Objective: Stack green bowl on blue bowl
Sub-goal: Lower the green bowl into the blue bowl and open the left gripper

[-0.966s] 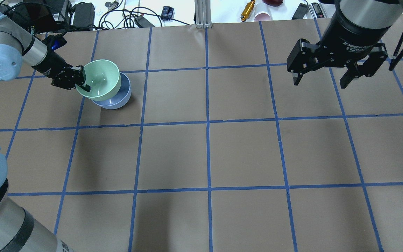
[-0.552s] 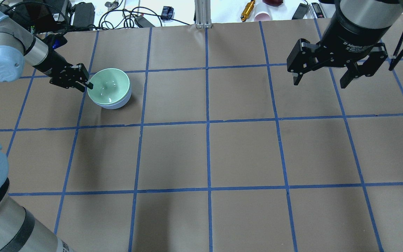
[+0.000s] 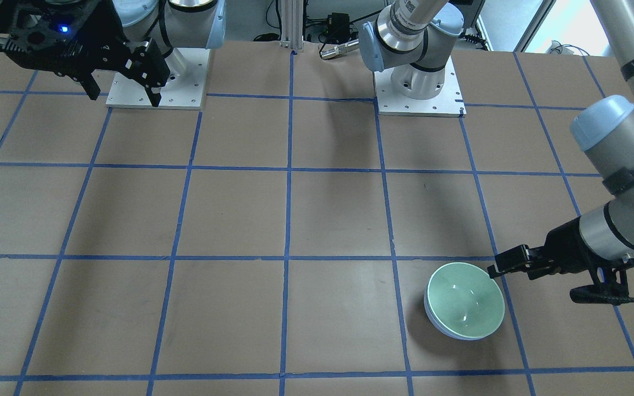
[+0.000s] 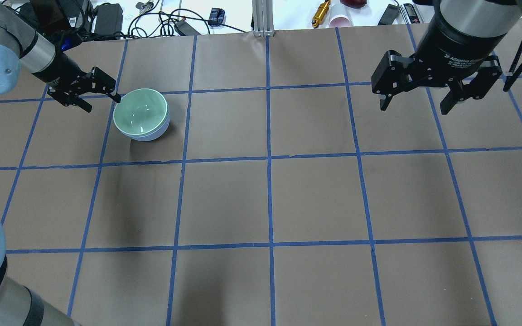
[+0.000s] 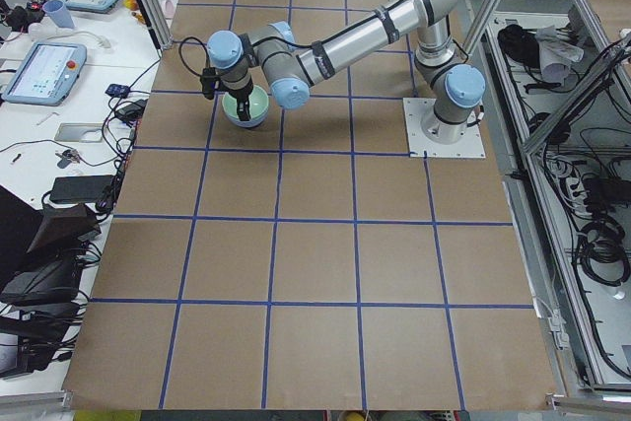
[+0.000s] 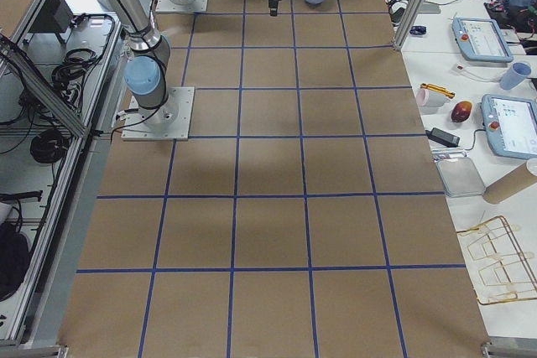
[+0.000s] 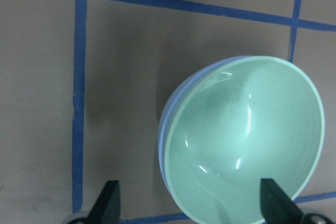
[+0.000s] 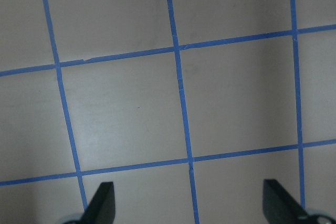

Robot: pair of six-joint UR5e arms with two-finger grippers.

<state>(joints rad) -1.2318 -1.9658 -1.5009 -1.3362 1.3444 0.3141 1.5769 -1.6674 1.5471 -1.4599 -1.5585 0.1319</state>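
Just beside left pincer (image 4: 103, 104) sits green bowl (image 4: 141, 111)

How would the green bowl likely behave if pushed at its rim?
The green bowl looks glossy, so probably slippery and stiff. Nested in the blue bowl, it would likely rock or drag both along.

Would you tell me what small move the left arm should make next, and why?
I would probably raise the left gripper a little and draw it back from the bowls. The green bowl already sits nested in the blue bowl. The jaws stand open and hold nothing, with one fingertip close by the rim, so a sideways sweep might nudge the stack.
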